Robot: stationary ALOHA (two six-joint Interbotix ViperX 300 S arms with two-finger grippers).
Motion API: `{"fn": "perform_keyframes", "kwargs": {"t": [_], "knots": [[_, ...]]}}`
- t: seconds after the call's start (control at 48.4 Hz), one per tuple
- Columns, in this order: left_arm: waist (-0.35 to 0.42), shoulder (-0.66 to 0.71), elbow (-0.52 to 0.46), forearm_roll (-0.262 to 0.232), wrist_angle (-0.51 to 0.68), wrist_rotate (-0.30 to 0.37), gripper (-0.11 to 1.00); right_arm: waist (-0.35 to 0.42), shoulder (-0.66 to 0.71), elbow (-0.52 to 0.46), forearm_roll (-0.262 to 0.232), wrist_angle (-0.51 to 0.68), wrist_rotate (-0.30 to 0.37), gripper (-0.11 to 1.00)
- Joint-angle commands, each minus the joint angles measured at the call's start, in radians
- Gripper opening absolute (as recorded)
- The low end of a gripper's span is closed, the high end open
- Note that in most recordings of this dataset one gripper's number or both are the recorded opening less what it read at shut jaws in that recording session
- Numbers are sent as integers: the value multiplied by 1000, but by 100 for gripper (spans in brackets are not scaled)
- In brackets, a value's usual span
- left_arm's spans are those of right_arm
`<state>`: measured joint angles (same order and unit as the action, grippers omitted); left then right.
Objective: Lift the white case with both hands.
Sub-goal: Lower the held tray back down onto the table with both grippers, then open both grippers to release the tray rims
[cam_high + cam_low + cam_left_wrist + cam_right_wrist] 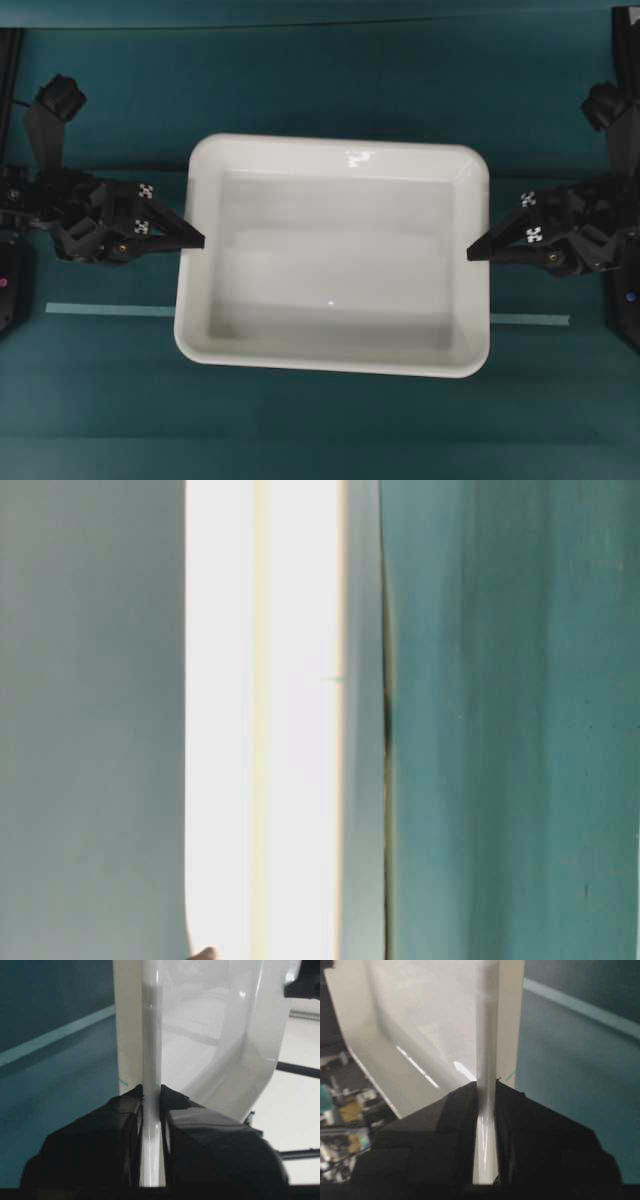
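Clamping the left tool (198, 243) and right tool (474, 253) on opposite short rims of the white case (333, 268), spanning between both tips above the teal worktop (100, 400). Judging it best raising both evenly, keeping the case level. Reaching inward, wrists rolled sideways.

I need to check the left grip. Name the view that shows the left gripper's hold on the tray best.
Left wrist view: the left gripper pinches the tray rim between both fingers. Overhead shows only its tip at the edge; the others miss it.
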<state>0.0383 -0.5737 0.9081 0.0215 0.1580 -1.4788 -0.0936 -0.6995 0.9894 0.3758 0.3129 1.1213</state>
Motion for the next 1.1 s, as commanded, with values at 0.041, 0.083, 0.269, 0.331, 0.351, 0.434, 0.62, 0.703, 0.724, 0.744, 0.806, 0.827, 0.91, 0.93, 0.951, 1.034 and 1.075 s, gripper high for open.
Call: {"fn": "perform_keyframes", "kwargs": {"t": [0.041,0.083,0.269,0.331,0.351,0.434,0.62,0.703,0.724,0.744,0.806,0.827,0.91,0.93,0.951,1.034,1.075], "knots": [[8,52,-2,2,-29,0,7,-2,61,11,-3,-34,-18,11],[6,69,8,2,-29,0,7,-2,77,14,-3,-38,-25,11],[8,123,51,2,-31,-6,7,-2,141,23,-3,-60,-46,11],[9,143,60,2,-31,-6,7,-2,164,29,-3,-69,-54,11],[11,149,64,2,-31,-6,7,-2,173,31,-3,-74,-55,11],[11,173,81,2,-32,-6,7,-2,212,32,-3,-87,-61,11],[11,213,109,2,-41,-6,7,2,307,29,-3,-117,-87,11],[12,232,117,2,-41,-5,7,2,341,28,-3,-123,-103,11],[12,236,118,2,-41,-5,7,2,347,28,-3,-123,-106,11],[12,242,120,2,-41,-5,7,2,353,28,-3,-123,-109,11],[14,258,127,2,-41,-5,7,2,370,29,-3,-123,-114,11],[14,264,129,2,-43,-5,7,2,374,29,-3,-123,-115,11],[21,291,133,2,-44,-5,7,2,390,31,-3,-123,-115,11],[23,298,133,2,-46,-5,7,2,393,32,-3,-123,-115,11],[26,305,135,2,-51,-5,7,2,394,32,-3,-121,-115,11],[34,330,140,2,-75,-3,7,2,407,41,-3,-123,-115,11],[37,344,143,2,-92,-3,7,2,413,44,-3,-123,-114,11]]}}
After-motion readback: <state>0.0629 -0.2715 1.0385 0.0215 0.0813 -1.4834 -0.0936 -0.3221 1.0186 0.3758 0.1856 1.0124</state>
